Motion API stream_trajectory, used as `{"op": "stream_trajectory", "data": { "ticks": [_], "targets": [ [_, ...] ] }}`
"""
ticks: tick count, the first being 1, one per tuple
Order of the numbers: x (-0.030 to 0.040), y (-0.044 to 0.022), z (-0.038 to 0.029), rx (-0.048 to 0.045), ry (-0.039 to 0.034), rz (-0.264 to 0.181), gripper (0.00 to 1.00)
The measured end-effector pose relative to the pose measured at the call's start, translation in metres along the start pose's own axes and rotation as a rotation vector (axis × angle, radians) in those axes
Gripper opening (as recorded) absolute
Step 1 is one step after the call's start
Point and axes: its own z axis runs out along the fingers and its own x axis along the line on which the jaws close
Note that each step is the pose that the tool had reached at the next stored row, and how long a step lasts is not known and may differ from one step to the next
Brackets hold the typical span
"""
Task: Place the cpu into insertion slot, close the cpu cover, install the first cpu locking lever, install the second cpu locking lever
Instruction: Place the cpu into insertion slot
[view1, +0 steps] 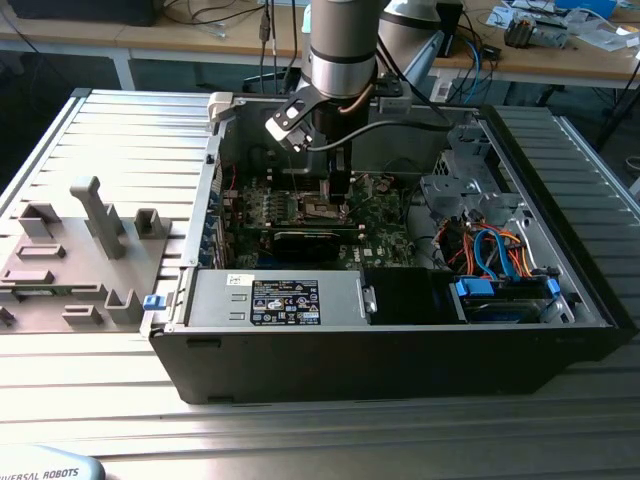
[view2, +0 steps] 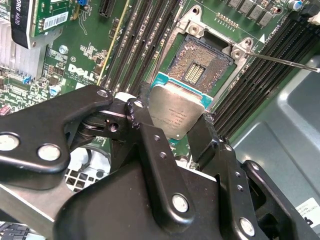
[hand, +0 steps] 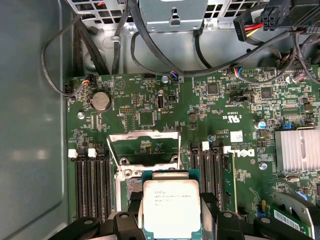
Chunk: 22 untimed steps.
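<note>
My gripper (view2: 172, 119) is shut on the cpu (view2: 176, 111), a flat silvery square chip held by two opposite edges between the black fingers (view2: 142, 125). The chip hangs just above the insertion slot (view2: 201, 66), whose contact field lies open, and overlaps one side of it. In the first wrist view the cpu (hand: 171, 206) covers most of the socket, and the cpu cover (hand: 145, 135) stands raised beyond it. A thin metal locking lever (view2: 282, 60) juts out beside the socket. In the exterior view the gripper (view1: 338, 195) is down inside the open computer case over the green board (view1: 380, 215).
Black memory slots (hand: 92, 185) flank the socket on both sides. A finned heatsink (hand: 297, 150) and cable bundles (hand: 165, 45) lie close by. The power supply (view1: 285, 300) and drive cage (view1: 470, 185) fill only part of the case. A grey fixture plate (view1: 80, 245) sits at the exterior view's left.
</note>
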Motion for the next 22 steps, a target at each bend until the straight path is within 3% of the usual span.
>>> {"op": "stream_trajectory", "data": {
  "ticks": [22],
  "targets": [
    [-0.0001, -0.0003, 0.0049, 0.0, 0.0, 0.0, 0.54]
  ]
}}
